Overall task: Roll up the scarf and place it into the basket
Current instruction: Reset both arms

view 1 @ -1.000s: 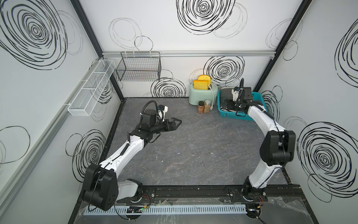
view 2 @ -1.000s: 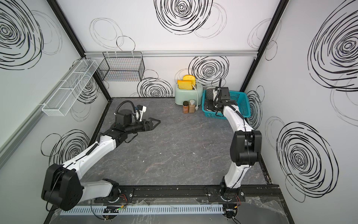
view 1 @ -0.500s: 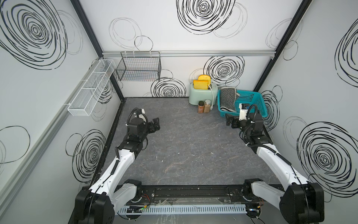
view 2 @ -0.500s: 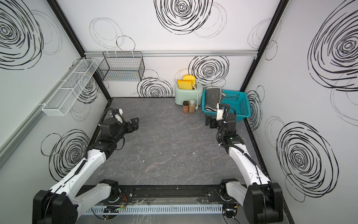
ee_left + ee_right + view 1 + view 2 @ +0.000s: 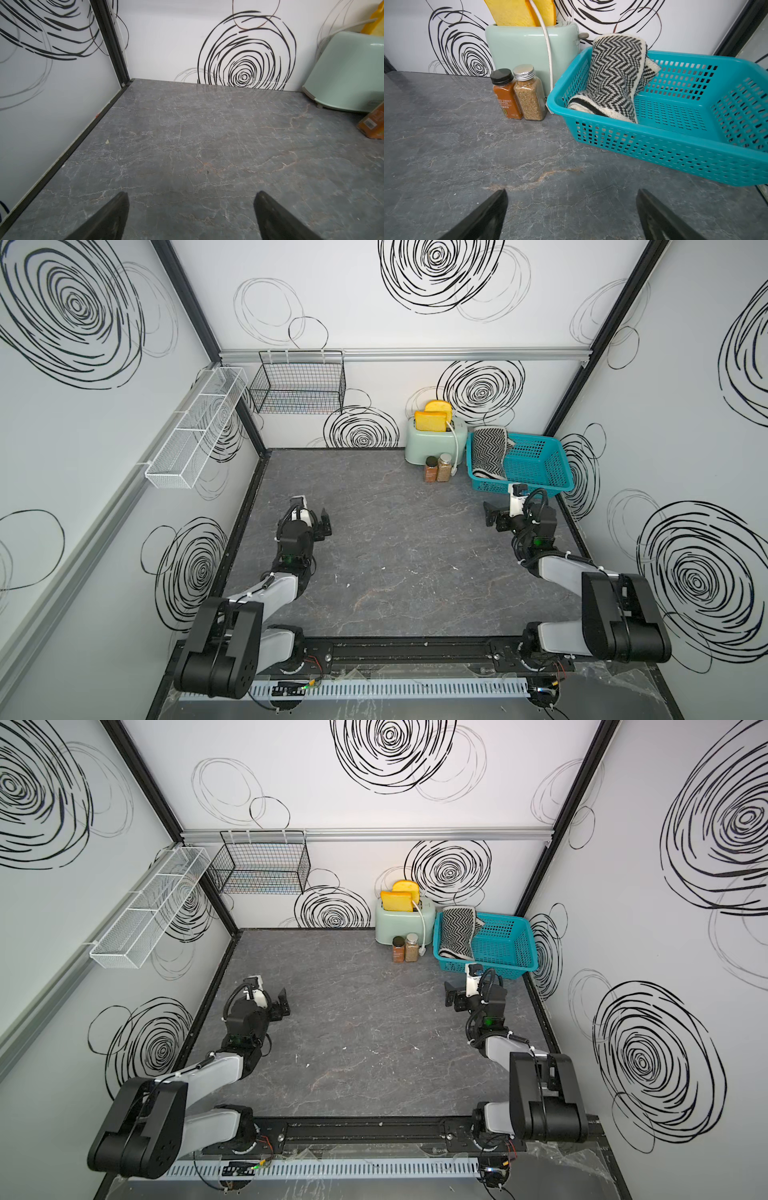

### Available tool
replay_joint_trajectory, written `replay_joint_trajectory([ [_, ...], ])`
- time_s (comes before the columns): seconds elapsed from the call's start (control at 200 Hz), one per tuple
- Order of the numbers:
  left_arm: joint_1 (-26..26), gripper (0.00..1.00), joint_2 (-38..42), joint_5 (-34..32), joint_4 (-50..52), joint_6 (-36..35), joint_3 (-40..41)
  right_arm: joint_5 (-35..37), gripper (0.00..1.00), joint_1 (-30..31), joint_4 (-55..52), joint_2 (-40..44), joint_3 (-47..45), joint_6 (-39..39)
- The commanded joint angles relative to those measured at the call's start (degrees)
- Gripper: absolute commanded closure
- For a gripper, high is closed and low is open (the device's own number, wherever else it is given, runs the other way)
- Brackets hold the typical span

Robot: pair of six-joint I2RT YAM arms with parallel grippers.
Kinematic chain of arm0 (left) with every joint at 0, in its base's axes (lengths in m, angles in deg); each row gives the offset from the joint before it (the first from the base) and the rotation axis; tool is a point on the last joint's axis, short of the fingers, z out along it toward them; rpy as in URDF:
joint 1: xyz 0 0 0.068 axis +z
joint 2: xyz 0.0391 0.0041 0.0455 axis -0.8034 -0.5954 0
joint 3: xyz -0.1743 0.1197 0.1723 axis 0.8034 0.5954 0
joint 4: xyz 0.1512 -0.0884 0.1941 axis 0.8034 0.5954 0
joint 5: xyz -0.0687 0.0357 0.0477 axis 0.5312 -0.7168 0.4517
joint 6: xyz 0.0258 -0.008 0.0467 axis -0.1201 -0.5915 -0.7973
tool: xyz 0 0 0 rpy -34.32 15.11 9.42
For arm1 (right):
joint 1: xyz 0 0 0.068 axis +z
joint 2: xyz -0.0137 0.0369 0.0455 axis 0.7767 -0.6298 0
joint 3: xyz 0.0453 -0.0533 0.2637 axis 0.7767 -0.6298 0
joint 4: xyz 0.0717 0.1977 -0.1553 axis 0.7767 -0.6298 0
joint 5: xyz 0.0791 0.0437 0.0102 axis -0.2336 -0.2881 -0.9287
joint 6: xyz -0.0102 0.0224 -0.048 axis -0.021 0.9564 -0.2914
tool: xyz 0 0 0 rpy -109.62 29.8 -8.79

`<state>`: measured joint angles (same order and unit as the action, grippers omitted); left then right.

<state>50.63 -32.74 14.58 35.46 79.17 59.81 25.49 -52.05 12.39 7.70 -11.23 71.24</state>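
We are seeing the left jaws standing wide over the bare dark grey marble-look surface (image 5: 207,135), gripping nothing. The right jaws are standing wide too, empty, pointing toward the near wall of the teal perforated plastic basket (image 5: 675,143) but not touching it. The two arms are sitting well apart, one at each side.

We are judging the placing as done and the step in hand as parking the arms. Doing it well means steering the right jaws clear of the basket's flared rim and of the cloth, since knit is likely to snag and the basket looks light enough to slide.

The black-and-white zigzag knitted scarf with cream edging (image 5: 614,76) is lying inside the basket, at the end beside the mint-green toaster (image 5: 529,52). It is loosely rolled, leaning up and poking above the rim. The rest of the basket is showing bare lattice.

The toaster is holding two yellow slices (image 5: 517,12). Two glass spice jars, black-capped red (image 5: 506,97) and silver-capped tan (image 5: 529,95), are standing side by side, just beside the basket. For the black wire basket (image 5: 299,383) and the long white mesh rack (image 5: 191,435) on the walls, we are making out nothing inside.
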Motion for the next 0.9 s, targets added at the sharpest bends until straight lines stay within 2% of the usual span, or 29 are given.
replay_joint_trajectory([
  [0.0,1.47,0.02,-3.02,0.2,-11.81,-1.13,0.68,0.16,0.01,-1.07,9.33,-2.09,-3.65,-1.68],
  [0.125,1.21,0.02,-7.26,3.56,-20.21,-1.37,2.11,-0.41,0.01,-1.55,17.13,-6.01,-5.76,-0.45],
  [0.175,0.13,0.02,-8.02,4.79,-18.71,-3.24,1.31,1.51,0.01,-1.83,21.23,-5.77,-8.08,0.63],
  [0.28,-0.25,0.02,-8.75,5.21,-22.68,-3.63,3.09,3.14,0.01,-1.81,32.32,-7.59,-13.25,1.17],
  [0.35,-0.31,0.02,-9.85,5.74,-25.3,-3.98,4.03,6.08,0.01,-1.46,27.62,-7.36,-11.3,1.69],
  [0.405,-0.59,0.02,-10.98,5.38,-29.52,-4.2,5.58,9.27,0.01,0.07,29.17,-7.78,-11.57,1.23],
  [0.895,-1.74,0.02,-10.44,3.02,-29.08,-4.77,5.84,8.93,0.01,-0.06,28.11,-7.53,-11.31,1.33],
])
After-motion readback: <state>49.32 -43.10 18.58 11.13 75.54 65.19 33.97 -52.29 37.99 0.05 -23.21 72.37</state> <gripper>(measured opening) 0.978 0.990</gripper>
